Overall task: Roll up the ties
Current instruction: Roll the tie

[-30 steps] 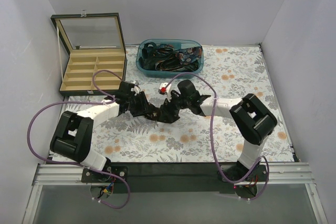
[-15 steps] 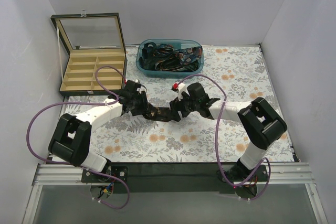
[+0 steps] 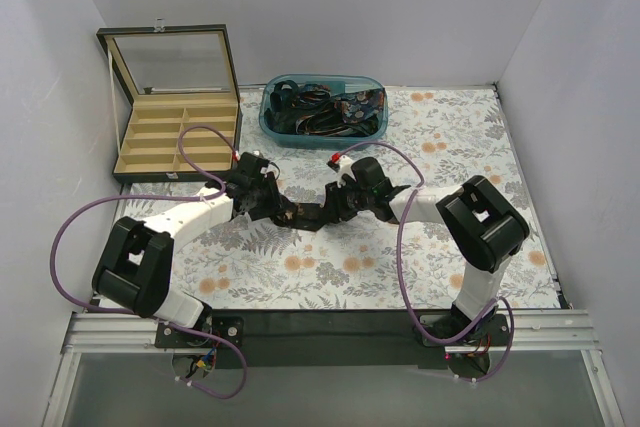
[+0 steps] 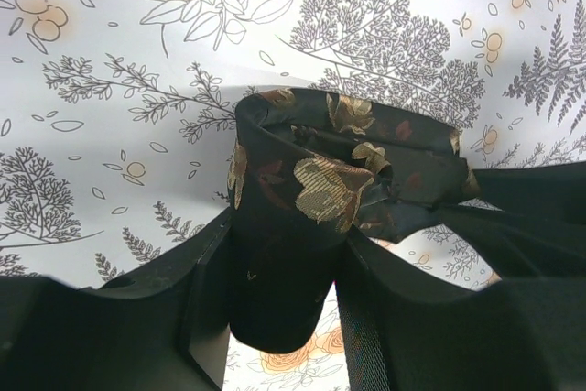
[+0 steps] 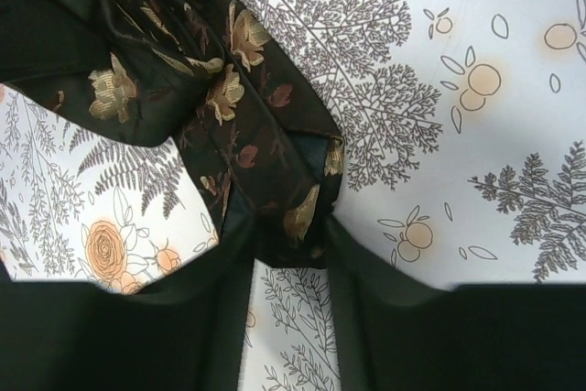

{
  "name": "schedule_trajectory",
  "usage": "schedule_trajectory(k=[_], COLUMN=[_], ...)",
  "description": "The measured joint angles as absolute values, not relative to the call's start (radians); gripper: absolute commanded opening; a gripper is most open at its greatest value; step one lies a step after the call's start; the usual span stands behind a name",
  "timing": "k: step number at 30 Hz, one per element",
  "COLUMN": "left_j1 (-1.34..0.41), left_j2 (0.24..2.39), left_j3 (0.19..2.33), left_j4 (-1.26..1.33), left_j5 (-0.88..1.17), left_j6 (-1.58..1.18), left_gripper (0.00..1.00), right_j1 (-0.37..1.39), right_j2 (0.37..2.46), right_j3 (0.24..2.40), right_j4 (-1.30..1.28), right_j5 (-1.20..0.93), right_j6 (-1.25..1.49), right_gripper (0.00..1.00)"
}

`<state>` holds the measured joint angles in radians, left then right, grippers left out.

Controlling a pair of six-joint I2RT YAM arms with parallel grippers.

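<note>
Left arm (image 3: 190,215) and right arm (image 3: 430,209) are stretched forward and angled inward, with the wrists held low and near each other. Left gripper (image 4: 279,313) and right gripper (image 5: 288,272) are faced toward each other, each clamped on the tie (image 4: 320,180).

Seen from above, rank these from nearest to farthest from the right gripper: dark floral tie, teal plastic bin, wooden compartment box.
1. Dark floral fabric tie: mid-table, held by the right gripper.
2. Teal plastic bin: beyond it, toward the back wall.
3. Wooden compartment box with glass lid: far-left corner.
</note>
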<state>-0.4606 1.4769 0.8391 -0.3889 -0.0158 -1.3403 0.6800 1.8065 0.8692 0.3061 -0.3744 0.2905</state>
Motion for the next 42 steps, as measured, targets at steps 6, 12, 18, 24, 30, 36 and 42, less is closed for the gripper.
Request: schedule_trajectory(k=[6, 12, 18, 24, 30, 36, 42], left_j1=[-0.461, -0.464, -0.493, -0.570, -0.673, -0.775, -0.888], left_j2=[1.473, 1.458, 1.457, 1.464, 1.510, 1.577, 1.713], left_j3=[0.839, 0.839, 0.839, 0.840, 0.891, 0.953, 1.079], left_j4=[-0.389, -0.390, -0.387, -0.379, -0.419, -0.485, -0.591], left_j5=[-0.046, -0.084, -0.159, -0.276, -0.435, -0.593, -0.726], left_j6=[-1.355, -1.356, -1.327, -1.292, -1.271, -1.261, -1.258], left_gripper=[0.35, 0.35, 0.36, 0.37, 0.38, 0.40, 0.46], right_j1=[0.680, 0.680, 0.681, 0.681, 0.676, 0.611, 0.514], right_j2=[1.819, 1.824, 1.834, 1.834, 1.789, 1.645, 1.489], right_j3=[0.851, 0.841, 0.841, 0.841, 0.813, 0.702, 0.595], right_j4=[0.345, 0.359, 0.374, 0.375, 0.372, 0.345, 0.340], right_j5=[-0.393, -0.407, -0.430, -0.453, -0.456, -0.388, -0.320], right_j6=[0.335, 0.351, 0.364, 0.374, 0.370, 0.358, 0.351], right_gripper=[0.20, 0.18, 0.18, 0.35, 0.52, 0.57, 0.59])
